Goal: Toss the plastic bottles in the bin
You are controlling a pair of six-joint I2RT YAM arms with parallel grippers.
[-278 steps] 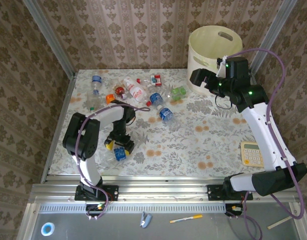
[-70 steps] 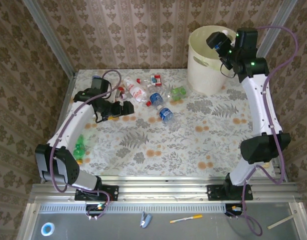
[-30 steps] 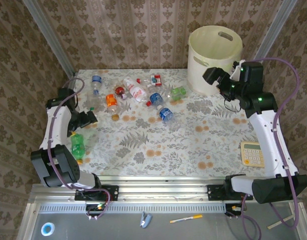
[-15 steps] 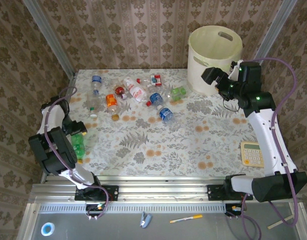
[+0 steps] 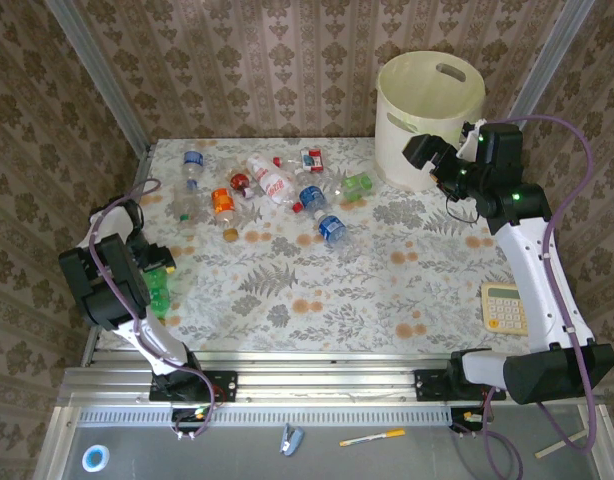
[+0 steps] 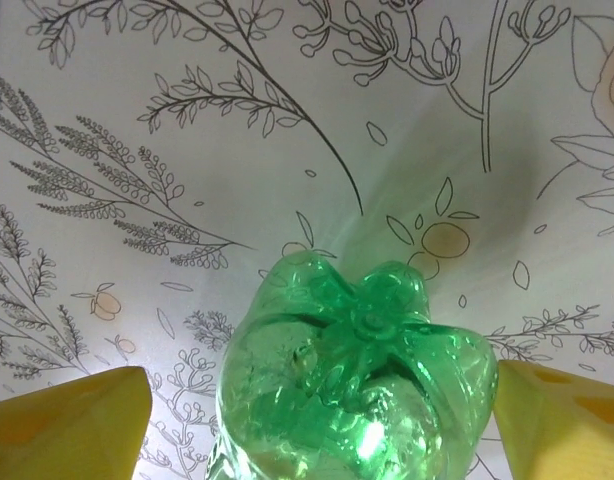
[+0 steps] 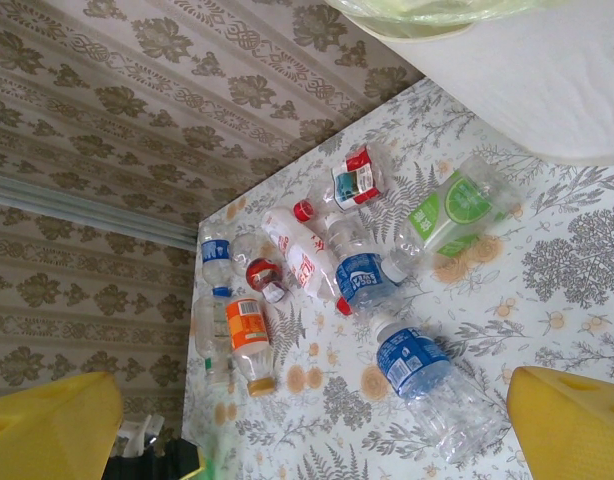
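**Left pincer (image 6: 317, 385) set astride a green bottle, far from the bin**

The left pincer's yellow fingers (image 6: 72, 425) stand wide on either side of the green plastic bottle (image 6: 352, 390). It looks at the bottle base-on, with a clear gap on one side and next to none on the other. Nothing is gripped yet. From above, this bottle (image 5: 155, 290) lies on the flowered bench (image 5: 387, 290) about as far from the bin (image 5: 402, 110) as the bench allows, diagonally across from it.

The right pincer (image 5: 419, 152) hangs just beside the bin's wall, wide and empty. Its own camera looks back across the loose bottles (image 7: 337, 260). These lie scattered between the bin and the green one, closer to the bin's side. A pale calculator (image 5: 503, 305) sits apart on the bench and is no part of the job.

The step in hand looks like the pick-up of the green bottle. Next, the left fingers need to shut squarely on its body. The rounded, thin plastic could squirt out or crush if it is pinched off-centre. After that comes a long carry across to the bin. Most of the bottles remain on the bench, so the task is far from finished.
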